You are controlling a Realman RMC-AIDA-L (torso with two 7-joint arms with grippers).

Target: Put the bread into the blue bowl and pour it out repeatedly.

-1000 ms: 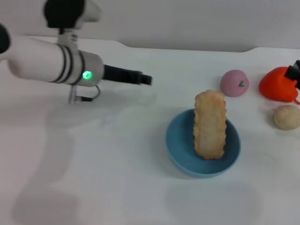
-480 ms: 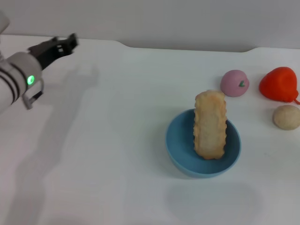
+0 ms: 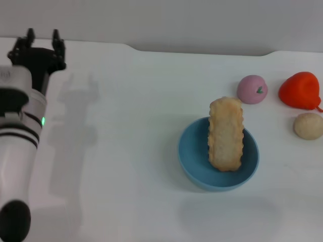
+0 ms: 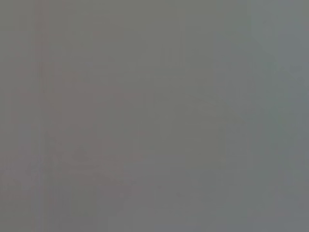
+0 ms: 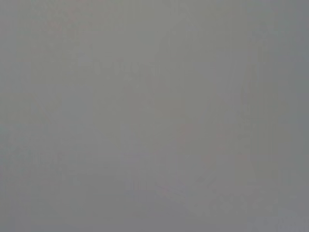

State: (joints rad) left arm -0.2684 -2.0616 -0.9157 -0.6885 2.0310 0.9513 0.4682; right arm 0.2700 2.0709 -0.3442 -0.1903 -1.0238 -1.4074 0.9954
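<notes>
One bread [image 3: 226, 135] lies lengthwise front-to-back in the blue bowl [image 3: 194, 154]; left gripper [image 3: 43, 36] fingers spread, empty.

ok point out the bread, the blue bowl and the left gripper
bread [image 3: 226, 135]: head view, middle of its ridged top
blue bowl [image 3: 193, 151]: head view, bare inner wall
left gripper [image 3: 42, 36]: head view, gap between its open fingertips
</notes>
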